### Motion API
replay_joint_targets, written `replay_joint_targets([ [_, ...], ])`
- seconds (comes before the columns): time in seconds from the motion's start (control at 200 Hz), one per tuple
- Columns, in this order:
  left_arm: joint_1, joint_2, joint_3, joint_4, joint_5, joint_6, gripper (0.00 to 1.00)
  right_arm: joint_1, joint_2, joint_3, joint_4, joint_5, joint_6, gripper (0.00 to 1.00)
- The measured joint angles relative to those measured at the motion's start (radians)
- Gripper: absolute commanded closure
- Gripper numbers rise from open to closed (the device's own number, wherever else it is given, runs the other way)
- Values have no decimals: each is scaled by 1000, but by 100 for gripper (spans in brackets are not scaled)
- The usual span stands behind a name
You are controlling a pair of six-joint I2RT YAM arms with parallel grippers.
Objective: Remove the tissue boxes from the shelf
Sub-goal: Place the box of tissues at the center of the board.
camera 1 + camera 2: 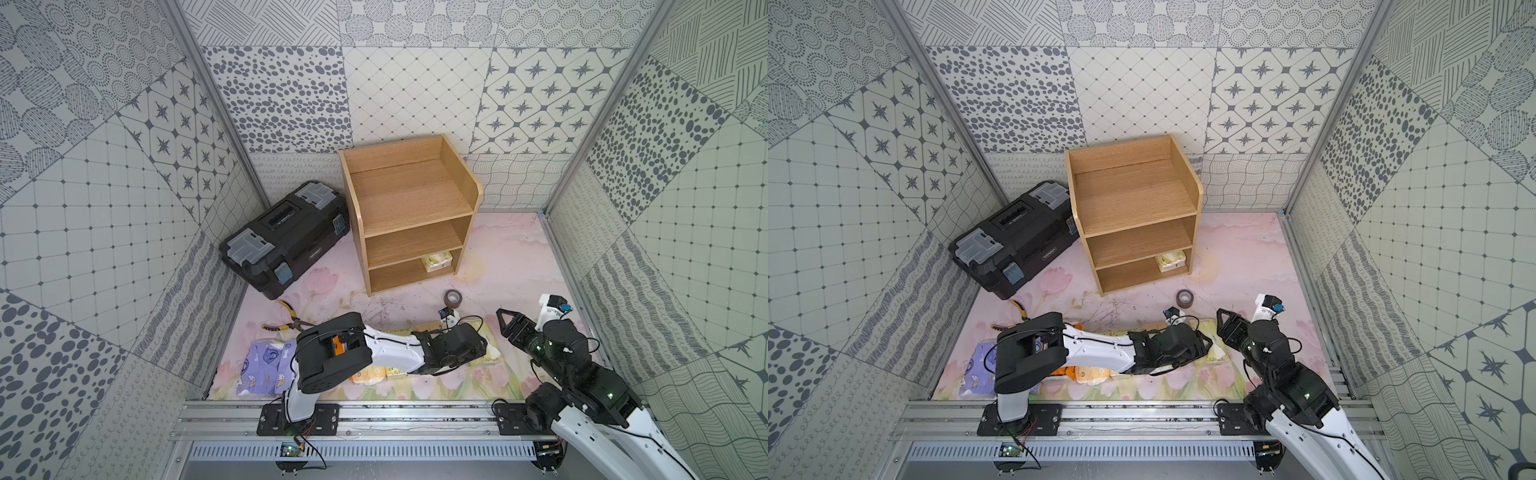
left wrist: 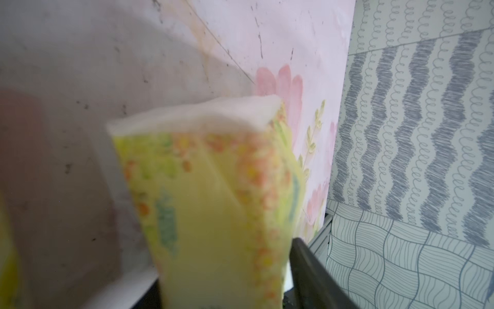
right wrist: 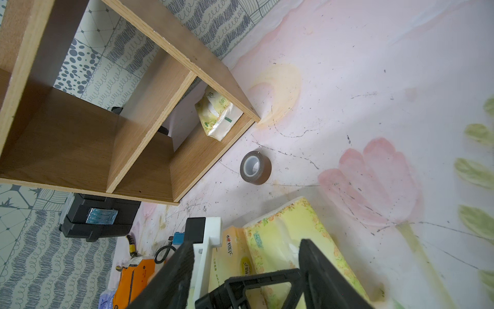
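left pincer (image 2: 226,263) astride yellow-green tissue pack (image 2: 208,187), plain only in wrist view

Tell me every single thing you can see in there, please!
shelf: one, light wood, at the back.
cream tissue pack: one, cream, shelf's bottom tier.
lavender tissue packs: two, lavender, on the floor by the left arm.
orange tissue pack: one, orange, floor, under the left arm.
yellow tissue packs: several, partly hidden, floor.
toolbox: one, black, beside the shelf.
tape roll: one, grey-brown, floor before the shelf.
pliers: one, yellow-handled, floor.
left gripper: black, a yellow pack between its fingers.
right gripper: black, open, empty.
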Motion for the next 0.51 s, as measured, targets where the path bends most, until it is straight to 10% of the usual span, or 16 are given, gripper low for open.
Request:
replay_joint_targets([
  [0.505,-70,-410,-154,-204,-238,-3,18,0,156,-95,20,-19,43,23],
])
